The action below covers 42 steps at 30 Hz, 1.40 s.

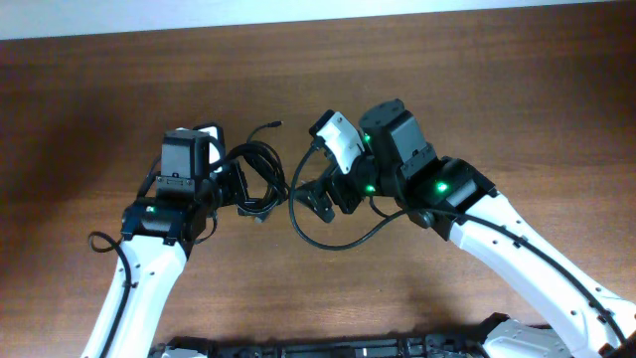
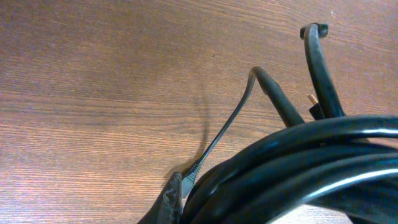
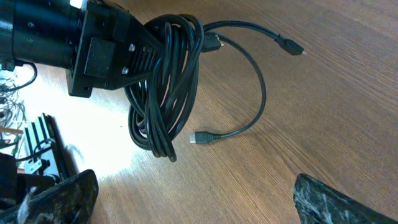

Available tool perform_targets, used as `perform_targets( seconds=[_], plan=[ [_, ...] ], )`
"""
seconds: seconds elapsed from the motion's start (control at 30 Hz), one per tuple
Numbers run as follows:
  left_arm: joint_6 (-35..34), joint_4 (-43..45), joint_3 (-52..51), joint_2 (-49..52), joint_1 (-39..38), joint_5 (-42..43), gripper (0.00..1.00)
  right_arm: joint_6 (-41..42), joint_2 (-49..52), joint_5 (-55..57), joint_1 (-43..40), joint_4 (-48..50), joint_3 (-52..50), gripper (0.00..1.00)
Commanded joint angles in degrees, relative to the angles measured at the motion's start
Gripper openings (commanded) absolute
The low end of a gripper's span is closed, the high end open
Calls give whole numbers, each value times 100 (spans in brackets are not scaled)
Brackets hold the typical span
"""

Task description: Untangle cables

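Observation:
The cables are a coiled black bundle [image 1: 256, 179] with loose thin ends. My left gripper [image 1: 237, 189] is shut on the bundle; the right wrist view shows its jaws [image 3: 140, 59] clamping the coil [image 3: 163, 99], which hangs in the air above the wood. In the left wrist view the bundle [image 2: 298, 168] fills the lower right beside one finger. Thin ends with small plugs [image 3: 202, 137] [image 3: 290, 45] stick out in the air above the table. The right arm's own wire loops beside my right gripper [image 1: 320, 197], which is open and empty just right of the bundle, fingers wide apart [image 3: 196, 190].
The wooden table [image 1: 447, 80] stretches all around. A thicker black arm wire [image 1: 104, 242] loops beside the left arm. The robot base frame [image 1: 328, 348] runs along the front edge.

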Motion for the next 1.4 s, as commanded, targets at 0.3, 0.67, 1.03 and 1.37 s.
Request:
perform_targets(
  seconds=[0.3, 0.67, 1.03, 1.37],
  plan=[
    [-59, 33, 11, -15, 35, 4, 0, 20, -46, -48, 39, 92, 81, 73],
    [-81, 343, 11, -17, 35, 4, 0, 90, 590, -730, 857, 485, 81, 57],
    [-81, 90, 11, -17, 35, 2, 0, -459, 590, -153, 855, 946, 81, 35],
    [-81, 87, 11, -17, 35, 7, 0, -452, 1178, 205, 870, 1115, 81, 19]
  ],
)
